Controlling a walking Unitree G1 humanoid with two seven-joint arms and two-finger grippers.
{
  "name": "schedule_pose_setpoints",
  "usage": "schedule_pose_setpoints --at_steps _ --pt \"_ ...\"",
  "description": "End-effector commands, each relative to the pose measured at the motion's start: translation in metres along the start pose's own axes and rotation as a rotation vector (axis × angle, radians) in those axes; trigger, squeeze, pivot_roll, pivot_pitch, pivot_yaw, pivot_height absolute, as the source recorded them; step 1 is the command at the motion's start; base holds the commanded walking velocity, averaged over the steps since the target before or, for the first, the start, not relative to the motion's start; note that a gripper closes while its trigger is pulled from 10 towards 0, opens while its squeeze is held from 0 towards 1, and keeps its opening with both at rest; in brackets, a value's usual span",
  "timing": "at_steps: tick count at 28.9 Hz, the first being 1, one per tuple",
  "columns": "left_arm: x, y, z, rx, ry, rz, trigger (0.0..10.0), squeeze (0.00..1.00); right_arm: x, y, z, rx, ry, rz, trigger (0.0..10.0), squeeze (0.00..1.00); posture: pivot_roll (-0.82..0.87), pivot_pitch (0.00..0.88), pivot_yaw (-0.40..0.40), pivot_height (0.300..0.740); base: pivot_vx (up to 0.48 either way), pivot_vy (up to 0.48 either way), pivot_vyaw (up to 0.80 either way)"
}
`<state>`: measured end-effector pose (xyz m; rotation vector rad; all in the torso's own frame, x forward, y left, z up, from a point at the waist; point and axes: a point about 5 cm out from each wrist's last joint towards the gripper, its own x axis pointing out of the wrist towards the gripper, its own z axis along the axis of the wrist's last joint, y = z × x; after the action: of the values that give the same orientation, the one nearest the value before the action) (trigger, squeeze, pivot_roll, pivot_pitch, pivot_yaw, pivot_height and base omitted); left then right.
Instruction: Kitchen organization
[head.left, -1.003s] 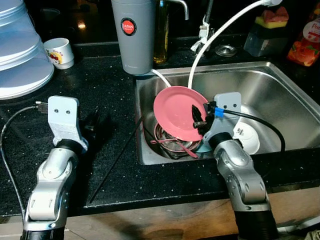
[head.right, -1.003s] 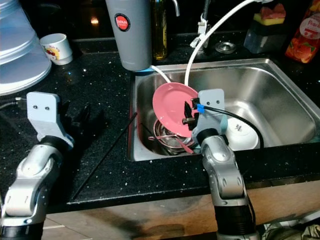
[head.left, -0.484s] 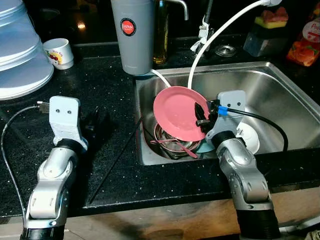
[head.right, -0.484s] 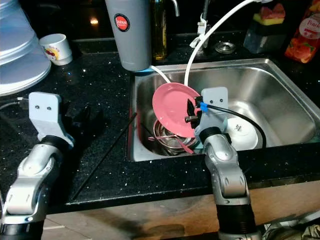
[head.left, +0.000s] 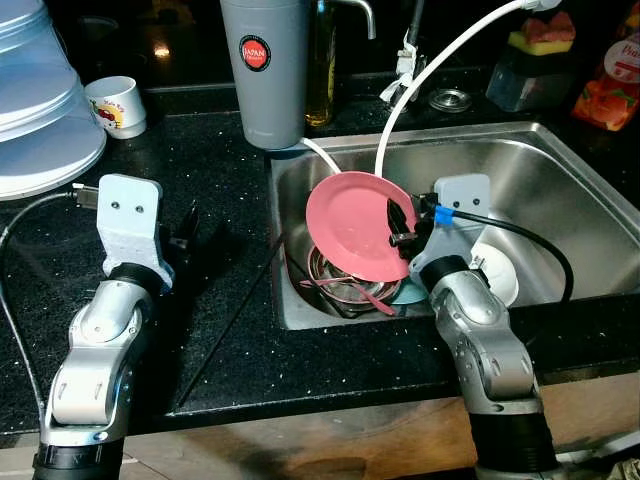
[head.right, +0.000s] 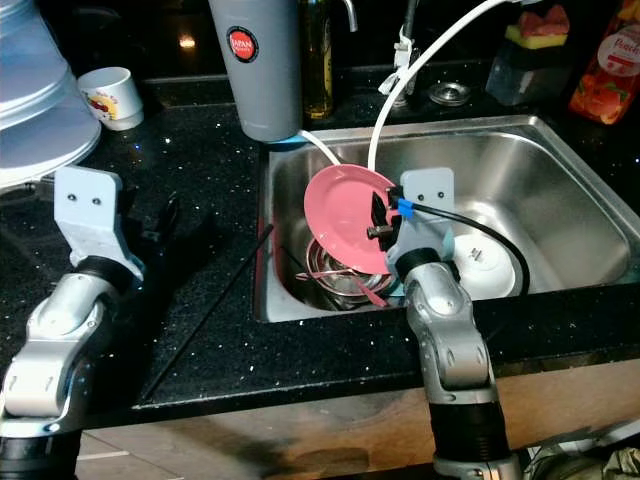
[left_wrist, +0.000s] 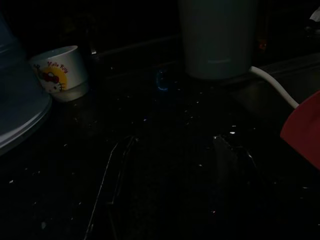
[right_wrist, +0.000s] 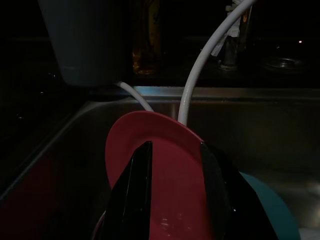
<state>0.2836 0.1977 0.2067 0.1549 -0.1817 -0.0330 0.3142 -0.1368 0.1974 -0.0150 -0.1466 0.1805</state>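
**Q:** So where was the pink plate (head.left: 352, 224) relative to the right claw (head.left: 400, 232), and which arm was better placed for it?

**A:** The plate sat inside the sink (head.left: 560, 170), tilted up on edge at the sink's left end, leaning over a metal bowl (head.left: 340, 280) with some cutlery in it. The right claw was right at the plate's right-hand rim. In the right wrist view the two black fingers (right_wrist: 137, 185) stood open, both in front of the plate's face, so I'd call it not holding the plate. The plate's face slanted up and toward the back left of the sink, with a white hose (head.left: 420, 90) curving down just behind it.

**Q:** And the left arm?

**A:** The left claw (head.left: 185, 232) hovered over the black worktop (head.left: 230, 340) left of the sink, well apart from the plate. Its fingers were open and empty. Right arm was obviously the nearer one.

**Q:** What did the lift depend on then?

**A:** My guess is the plate would need to come up and out along its own tilt, clear of the hose behind it and the bowl below. A white bowl (head.left: 497, 275) sat just right of the claw in the sink too, so swinging that way looked tight.
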Motion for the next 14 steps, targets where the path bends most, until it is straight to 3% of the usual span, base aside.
schedule_pose_setpoints --at_steps 1,14 --pt "0.0 0.0003 -0.0022 -0.022 0.018 0.01 10.0 0.0 0.0015 0.0024 -0.0023 0.015 0.004 0.01 10.0 0.0 0.01 0.036 0.017 0.74 0.0 0.0 0.0" --pt "-0.0031 -0.0044 -0.0116 -0.043 0.084 0.001 10.0 0.0 0.0028 0.0047 -0.0034 0.006 0.018 0.036 10.0 0.0 0.01 0.039 0.008 0.74 0.0 0.0 0.0"
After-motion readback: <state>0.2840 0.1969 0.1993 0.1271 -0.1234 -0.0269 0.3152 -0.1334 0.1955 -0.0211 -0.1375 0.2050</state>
